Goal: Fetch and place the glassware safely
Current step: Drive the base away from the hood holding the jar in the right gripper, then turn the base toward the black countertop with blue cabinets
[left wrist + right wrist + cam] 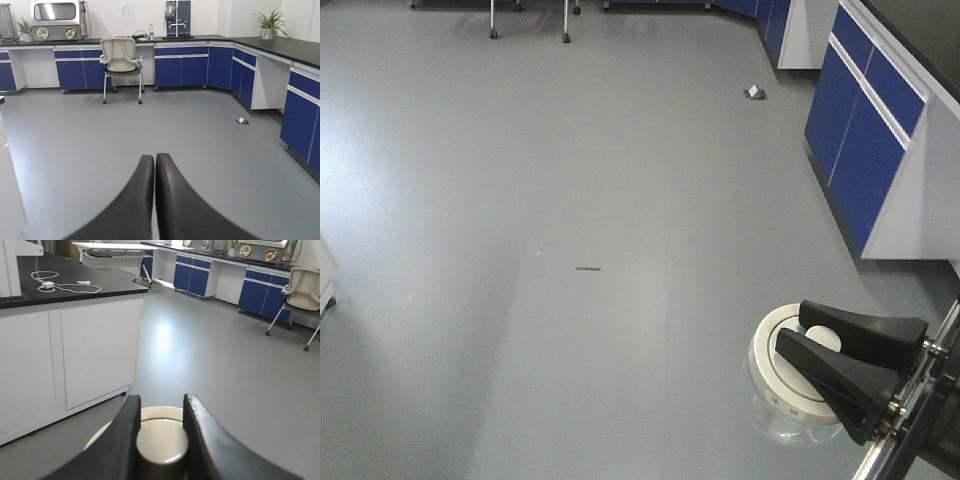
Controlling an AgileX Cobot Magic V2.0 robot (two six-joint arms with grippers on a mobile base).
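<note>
Left gripper (155, 160): fingers pressed together, holding nothing. Right gripper (161, 405): fingers clamped on the centre knob (162, 441) of the white lid (768, 378) of a clear glass jar (775, 425), carried above the grey floor (570, 200). Jar contents not discernible.

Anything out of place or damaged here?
No spills or damage visible. A small box lies on the open floor near the blue cabinets. Right gripper holds the jar by its lid knob alone.

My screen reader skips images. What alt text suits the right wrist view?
The right gripper clamps the raised knob of a white jar lid above grey floor. A white cabinet with a black countertop stands left; blue cabinets and a chair beyond.
</note>
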